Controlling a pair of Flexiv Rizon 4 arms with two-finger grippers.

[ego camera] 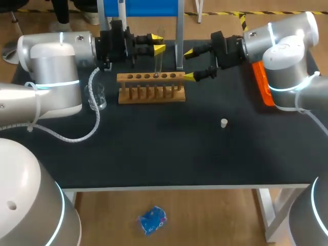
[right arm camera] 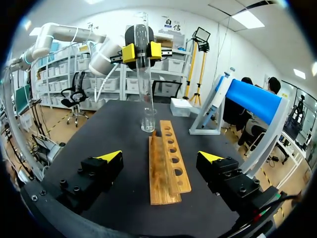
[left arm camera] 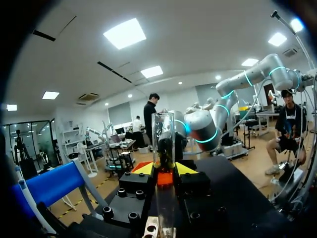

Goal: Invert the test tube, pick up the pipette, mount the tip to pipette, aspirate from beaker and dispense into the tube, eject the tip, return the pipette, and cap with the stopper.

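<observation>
A clear glass test tube (ego camera: pixel 158 54) stands upright over the wooden rack (ego camera: pixel 151 87), with my left gripper (ego camera: pixel 157 43) shut on its upper part. Whether its lower end sits in a hole I cannot tell. In the left wrist view the tube (left arm camera: pixel 163 141) rises between the yellow tips of the left gripper (left arm camera: pixel 163 169). My right gripper (ego camera: pixel 190 64) is open at the rack's right end, holding nothing. Its wrist view looks along the rack (right arm camera: pixel 168 163) between the spread tips of the right gripper (right arm camera: pixel 159 157) to the tube (right arm camera: pixel 143 74). A small white stopper (ego camera: pixel 224 123) lies on the black table.
A small glass beaker (ego camera: pixel 97 97) stands left of the rack, beyond its far end in the right wrist view (right arm camera: pixel 147 121). The blue pipette stand (ego camera: pixel 141 10) is at the back edge. An orange box (ego camera: pixel 264 84) sits under my right arm.
</observation>
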